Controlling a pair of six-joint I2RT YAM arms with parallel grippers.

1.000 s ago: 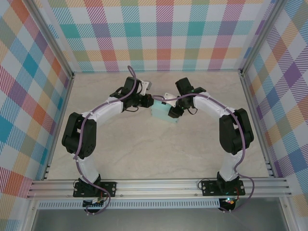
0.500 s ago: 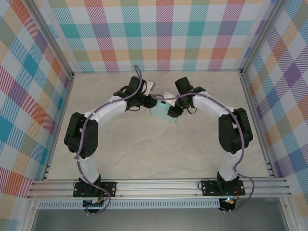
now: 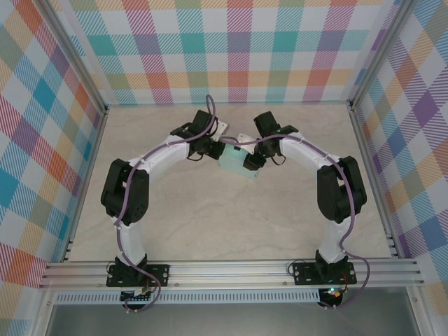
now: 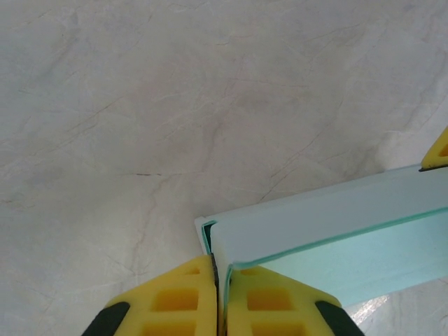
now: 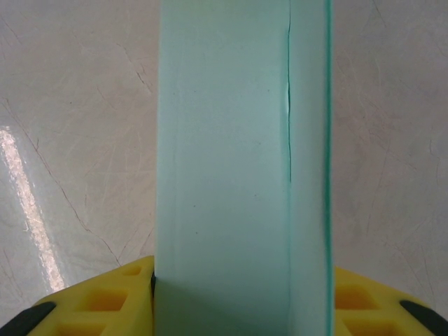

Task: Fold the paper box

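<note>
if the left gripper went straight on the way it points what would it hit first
Most likely the table: the left gripper, fingers shut on a corner edge of the paper box, points at its bare surface beyond that corner. Distance is hard to judge.

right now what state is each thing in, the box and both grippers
paper box, partly folded, walls raised, gripped from both sides
left gripper, shut, pinching a corner wall of the box
right gripper, closed across the box's width, one finger on each side
</note>
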